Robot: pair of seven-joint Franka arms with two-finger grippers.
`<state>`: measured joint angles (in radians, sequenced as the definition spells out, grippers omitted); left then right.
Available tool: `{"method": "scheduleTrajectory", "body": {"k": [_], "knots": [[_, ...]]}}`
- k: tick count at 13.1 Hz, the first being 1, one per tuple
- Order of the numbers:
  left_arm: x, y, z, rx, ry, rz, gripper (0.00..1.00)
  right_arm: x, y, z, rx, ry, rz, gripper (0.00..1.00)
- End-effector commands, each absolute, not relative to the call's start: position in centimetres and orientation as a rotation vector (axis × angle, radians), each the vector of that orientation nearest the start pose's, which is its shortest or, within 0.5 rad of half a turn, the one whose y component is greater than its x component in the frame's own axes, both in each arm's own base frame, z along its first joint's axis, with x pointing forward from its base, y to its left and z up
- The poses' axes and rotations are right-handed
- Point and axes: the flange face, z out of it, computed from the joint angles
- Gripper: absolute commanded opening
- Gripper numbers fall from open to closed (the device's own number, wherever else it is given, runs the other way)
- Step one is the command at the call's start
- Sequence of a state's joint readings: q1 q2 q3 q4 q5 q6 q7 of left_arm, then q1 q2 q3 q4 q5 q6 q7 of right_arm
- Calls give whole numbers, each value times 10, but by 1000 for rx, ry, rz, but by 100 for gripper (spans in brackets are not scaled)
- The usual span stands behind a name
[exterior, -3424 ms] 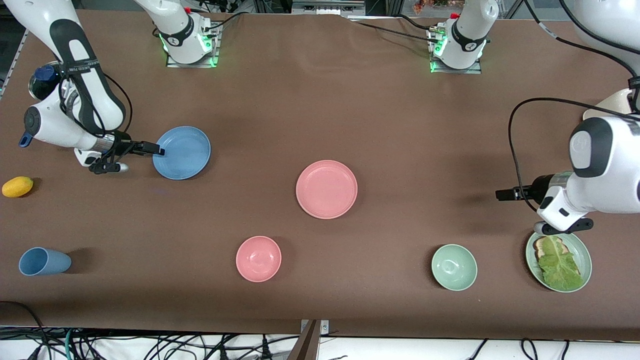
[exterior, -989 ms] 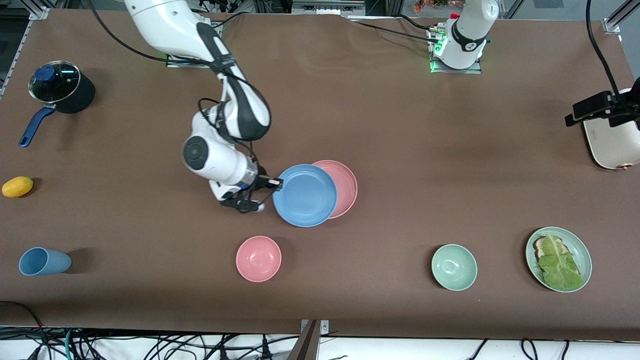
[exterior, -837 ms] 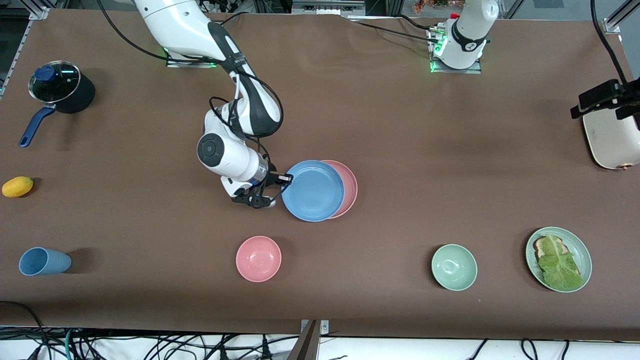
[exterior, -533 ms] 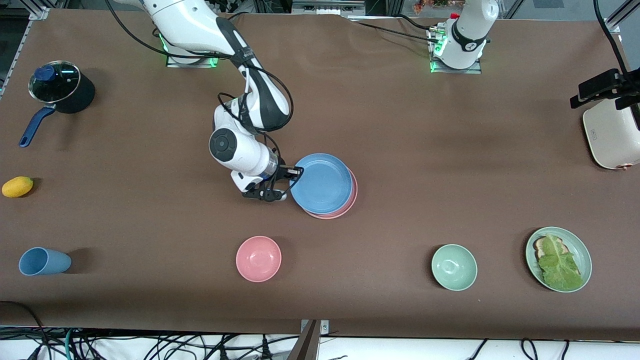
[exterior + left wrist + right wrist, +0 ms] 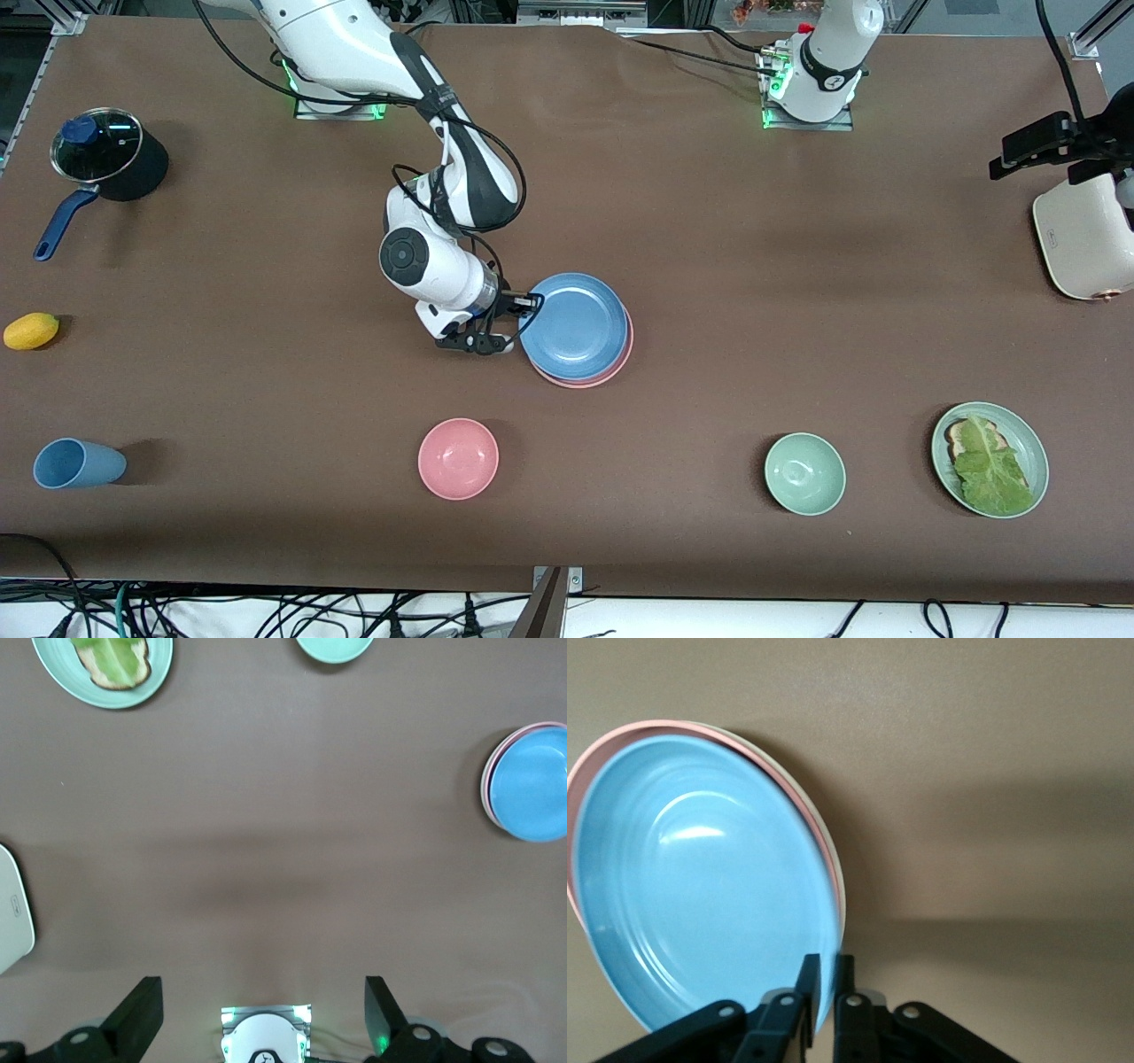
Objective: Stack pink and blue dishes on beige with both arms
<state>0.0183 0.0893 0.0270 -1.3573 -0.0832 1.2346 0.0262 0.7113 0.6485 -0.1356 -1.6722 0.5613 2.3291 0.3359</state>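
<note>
My right gripper (image 5: 530, 304) is shut on the rim of the sky-blue plate (image 5: 574, 325) at the middle of the table. The blue plate lies over the pink plate (image 5: 611, 370), nearly centred, and only a pink crescent shows. In the right wrist view the fingers (image 5: 808, 979) pinch the blue plate's (image 5: 700, 877) edge. There a thin pale beige rim (image 5: 840, 888) shows under the pink plate's rim (image 5: 799, 797). I cannot tell whether the blue plate rests fully. My left gripper (image 5: 1019, 151) waits, open and empty, up over the left arm's end.
A pink bowl (image 5: 458, 458), a green bowl (image 5: 804, 473) and a green plate with lettuce (image 5: 990, 459) lie nearer the front camera. A blue cup (image 5: 78, 463), a yellow fruit (image 5: 31, 330) and a lidded black pot (image 5: 108, 155) are at the right arm's end. A white appliance (image 5: 1083, 248) stands at the left arm's end.
My right arm has carried the blue plate from its end of the table to over the pink plate, settling it in the last half second. My left arm has drawn back over the white appliance.
</note>
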Motion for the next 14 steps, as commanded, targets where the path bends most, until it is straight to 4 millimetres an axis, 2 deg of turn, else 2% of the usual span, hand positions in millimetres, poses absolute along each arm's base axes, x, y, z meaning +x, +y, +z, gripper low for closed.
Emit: {"method": "scheduleTrajectory", "body": {"k": [1, 2, 4, 6, 8, 9, 10, 11, 14], "knots": [[537, 6, 637, -3189, 43, 370, 100, 572, 393, 245, -2841, 132, 131, 100], [538, -1, 636, -3186, 64, 365, 100, 578, 385, 251, -2854, 125, 109, 100], [541, -3, 630, -3185, 68, 370, 100, 596, 356, 280, -2898, 123, 38, 100], [541, -3, 627, -3186, 67, 368, 100, 608, 317, 315, -3023, 52, 28, 100], [543, -7, 625, -3184, 79, 376, 100, 612, 279, 358, -3106, -17, 47, 100], [543, -11, 621, -3181, 90, 386, 100, 609, 262, 381, -3119, -76, 86, 100], [544, -13, 614, -3171, 96, 395, 100, 605, 235, 407, -3144, -129, 139, 100], [546, -13, 603, -3169, 94, 412, 100, 601, 206, 436, -3152, -143, 174, 100], [547, -12, 597, -3166, 91, 421, 100, 581, 134, 511, -3163, -126, 236, 100]]}}
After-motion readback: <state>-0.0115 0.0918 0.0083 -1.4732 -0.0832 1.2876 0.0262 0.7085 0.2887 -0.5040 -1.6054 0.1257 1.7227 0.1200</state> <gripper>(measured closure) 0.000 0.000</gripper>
